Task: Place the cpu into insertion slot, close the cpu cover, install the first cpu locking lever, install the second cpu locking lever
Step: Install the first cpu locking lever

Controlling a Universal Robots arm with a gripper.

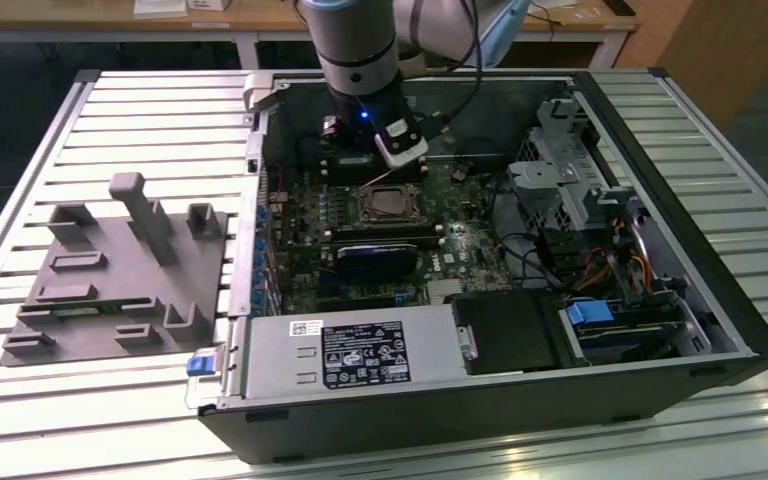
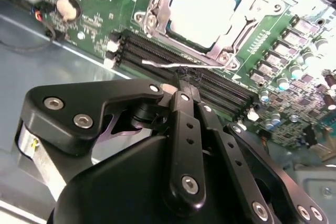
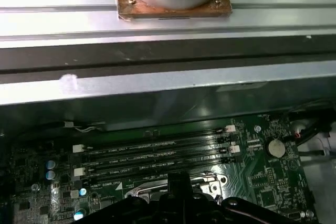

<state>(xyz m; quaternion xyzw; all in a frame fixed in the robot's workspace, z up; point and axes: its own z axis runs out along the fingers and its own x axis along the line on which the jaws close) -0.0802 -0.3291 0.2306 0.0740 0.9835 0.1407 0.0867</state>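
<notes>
Tool [image 2: 182, 80] hangs low over the motherboard [image 2: 94, 3] with its fingers [image 2: 186, 124] drawn together, tips right at a thin silvery lever [image 2: 157, 63]. Whether they pinch the wire or only press on it I cannot tell. I judge it is held there because the lever is the part that clamps the cover. The cpu [image 2: 202, 11] lies flat in the slot [image 2: 148, 22], its pale, dull-grey metal top square and washed by glare. It shows through the window of the cover [image 2: 157, 1], which lies down around it, so chip and cover look seated. The lever is seen against the black memory slots [image 2: 152, 51] just beside the slot. The board sits in an open case [image 1: 651, 200] on a slatted tabletop [image 1: 131, 110], with a grey fixture [image 1: 117, 270] on the exterior view's left.
</notes>
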